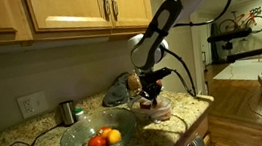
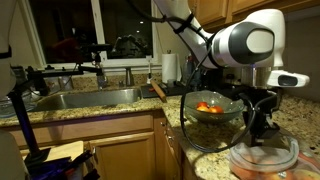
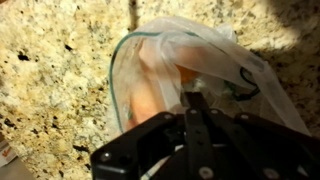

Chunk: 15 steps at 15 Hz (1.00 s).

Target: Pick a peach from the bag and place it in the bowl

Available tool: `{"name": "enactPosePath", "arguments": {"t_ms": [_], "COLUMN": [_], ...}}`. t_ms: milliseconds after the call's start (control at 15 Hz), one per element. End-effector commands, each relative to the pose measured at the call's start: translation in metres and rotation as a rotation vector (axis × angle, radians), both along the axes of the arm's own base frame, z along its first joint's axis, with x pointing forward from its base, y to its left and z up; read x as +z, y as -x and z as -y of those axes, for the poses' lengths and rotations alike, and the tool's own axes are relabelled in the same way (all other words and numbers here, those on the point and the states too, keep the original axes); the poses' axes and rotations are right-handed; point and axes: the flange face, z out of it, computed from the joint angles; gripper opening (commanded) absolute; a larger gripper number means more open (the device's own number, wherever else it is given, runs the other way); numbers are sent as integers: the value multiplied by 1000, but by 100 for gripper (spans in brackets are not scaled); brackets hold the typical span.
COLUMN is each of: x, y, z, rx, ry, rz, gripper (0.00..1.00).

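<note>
A small, round, orange-red peach (image 1: pixel 112 136) lies in the clear glass bowl (image 1: pixel 71 139). It sits just beside a darker red apple (image 1: pixel 97 143), low in the middle of an exterior view. Right of the bowl, the claw (image 1: pixel 152 93) is clenched tight over a see-through mesh bag (image 1: pixel 153 107). I cannot tell if it grips anything. The grey-brown bag (image 1: pixel 123 87) slumps behind. The counter (image 1: pixel 37 130) is speckled stone. Wooden cupboards (image 1: pixel 73 10) hang above it, and a steel sink (image 2: pixel 85 98) sits farther along.
</note>
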Motion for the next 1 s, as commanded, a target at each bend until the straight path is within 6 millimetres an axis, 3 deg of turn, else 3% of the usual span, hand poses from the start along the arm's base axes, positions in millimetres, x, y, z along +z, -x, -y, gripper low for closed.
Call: {"name": "enactPosePath", "arguments": {"t_ms": [0, 400, 933], "x": [0, -2, -2], "y": [13, 24, 28], "z": [14, 28, 28], "rx": [-48, -78, -83], "ry": [33, 52, 77], "rz": [-29, -43, -63], "gripper": [0, 0, 0]}}
